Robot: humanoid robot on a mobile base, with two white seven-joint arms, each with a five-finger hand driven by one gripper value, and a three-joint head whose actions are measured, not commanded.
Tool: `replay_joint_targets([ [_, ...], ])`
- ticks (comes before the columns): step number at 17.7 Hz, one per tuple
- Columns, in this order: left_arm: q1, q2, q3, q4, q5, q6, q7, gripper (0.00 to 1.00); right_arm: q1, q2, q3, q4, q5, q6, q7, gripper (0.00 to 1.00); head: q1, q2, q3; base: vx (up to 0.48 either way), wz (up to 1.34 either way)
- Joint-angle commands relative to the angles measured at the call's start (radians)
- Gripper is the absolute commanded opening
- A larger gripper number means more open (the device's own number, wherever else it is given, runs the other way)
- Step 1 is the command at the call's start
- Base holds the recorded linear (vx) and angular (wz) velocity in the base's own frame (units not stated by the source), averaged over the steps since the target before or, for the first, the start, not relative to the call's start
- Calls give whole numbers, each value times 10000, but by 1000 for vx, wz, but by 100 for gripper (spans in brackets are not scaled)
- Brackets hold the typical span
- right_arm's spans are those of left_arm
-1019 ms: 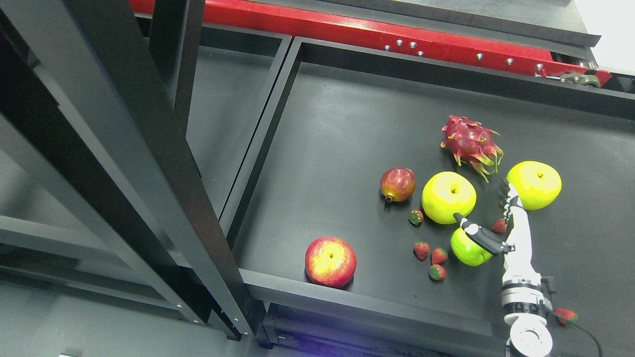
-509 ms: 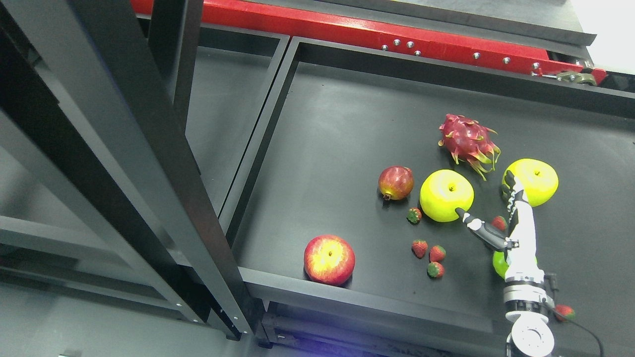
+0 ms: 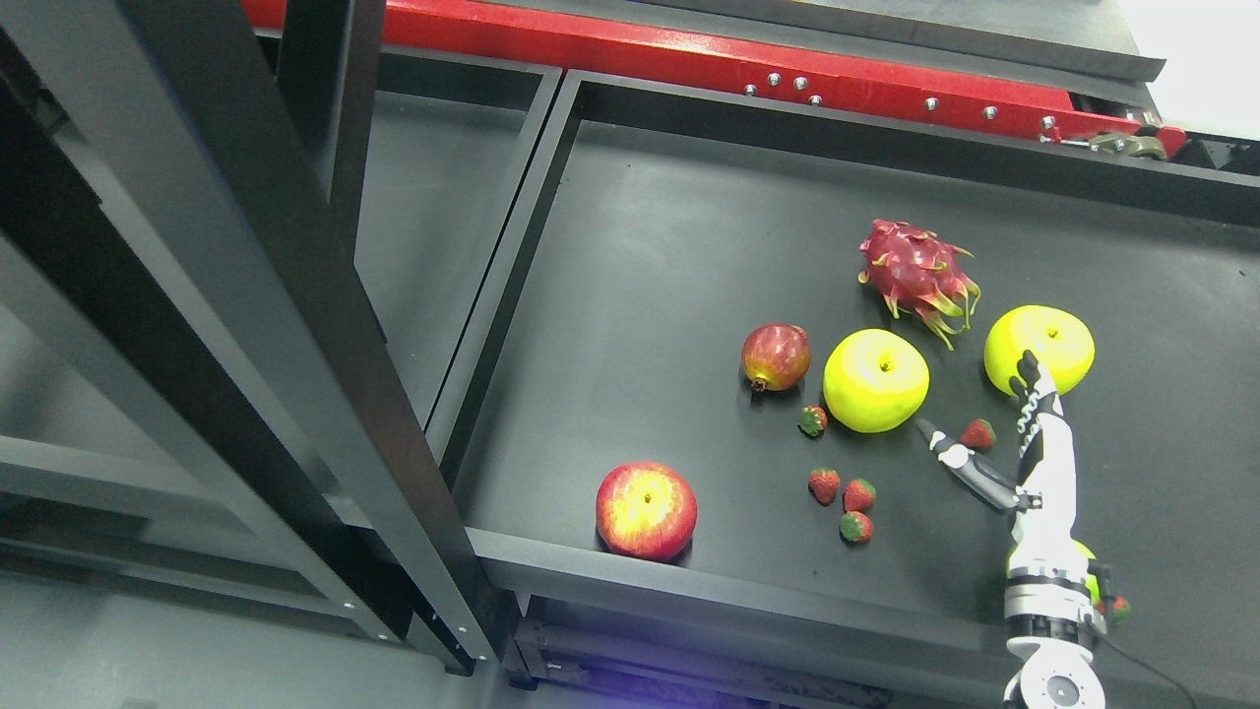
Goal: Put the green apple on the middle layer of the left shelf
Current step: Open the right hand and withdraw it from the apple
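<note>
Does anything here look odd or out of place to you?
Yes. The green apple sits almost hidden behind the wrist of the right robot hand, near the tray's front edge, ungrasped. The hand's fingers are spread and hold nothing. Strawberries lie scattered among the bigger fruit.

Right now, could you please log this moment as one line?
right hand: open, holding nothing | green apple: mostly hidden behind wrist | left hand: unseen | shelf placement: not done
</note>
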Motion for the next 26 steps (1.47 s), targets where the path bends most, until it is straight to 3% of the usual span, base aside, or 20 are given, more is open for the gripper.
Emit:
replay_joint_targets([
  [1, -215, 174, 0, 0, -2, -4, -8, 100, 295, -175, -8, -179, -171, -25, -584, 100, 0, 0, 0, 0, 0],
  [26, -215, 174, 0, 0, -2, -4, -8, 100, 295, -175, -8, -179, -202, -25, -708, 100, 0, -2, 0, 0, 0],
])
